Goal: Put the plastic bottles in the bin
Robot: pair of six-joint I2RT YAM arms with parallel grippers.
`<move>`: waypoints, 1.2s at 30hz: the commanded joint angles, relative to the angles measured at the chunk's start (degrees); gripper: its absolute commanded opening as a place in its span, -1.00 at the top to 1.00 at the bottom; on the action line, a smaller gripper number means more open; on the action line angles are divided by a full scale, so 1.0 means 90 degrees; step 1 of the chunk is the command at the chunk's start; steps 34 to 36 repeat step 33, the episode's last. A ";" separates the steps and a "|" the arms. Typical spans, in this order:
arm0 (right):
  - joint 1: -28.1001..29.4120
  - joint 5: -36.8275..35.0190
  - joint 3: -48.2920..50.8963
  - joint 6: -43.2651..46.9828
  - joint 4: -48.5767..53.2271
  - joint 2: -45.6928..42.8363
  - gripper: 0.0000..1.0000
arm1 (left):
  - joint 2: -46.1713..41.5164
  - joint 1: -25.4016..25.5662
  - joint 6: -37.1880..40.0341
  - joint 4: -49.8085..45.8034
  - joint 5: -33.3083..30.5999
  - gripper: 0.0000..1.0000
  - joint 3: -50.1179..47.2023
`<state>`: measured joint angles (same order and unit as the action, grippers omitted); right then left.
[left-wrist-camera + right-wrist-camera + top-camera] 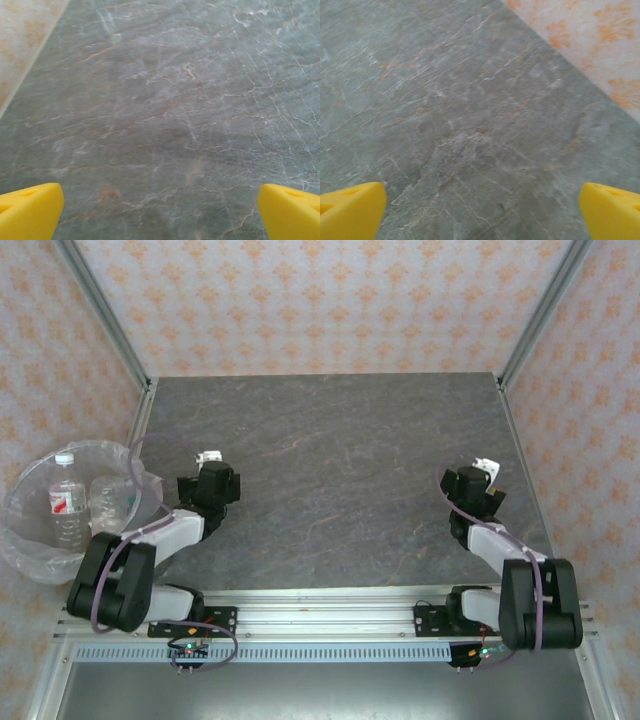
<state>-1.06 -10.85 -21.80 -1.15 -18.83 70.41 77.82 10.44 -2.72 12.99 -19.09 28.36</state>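
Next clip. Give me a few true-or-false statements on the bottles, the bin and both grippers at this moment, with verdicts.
1. A red-white labelled bottle stands inside the bin. True.
2. The bin stands in the middle of the table. False: it is at the far left, beside the left arm.
3. The left gripper has open jaws with nothing between them. True.
4. The right gripper is shut on a bottle. False: its jaws stand open and empty above the table.
5. A clear bottle is in the bin beside the labelled one. True.
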 commanded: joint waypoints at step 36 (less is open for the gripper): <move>0.0282 0.0706 -0.0126 0.0305 -0.3113 0.1892 -0.98 | 0.0875 -0.0798 0.0234 0.3429 0.0944 -1.00 -0.0514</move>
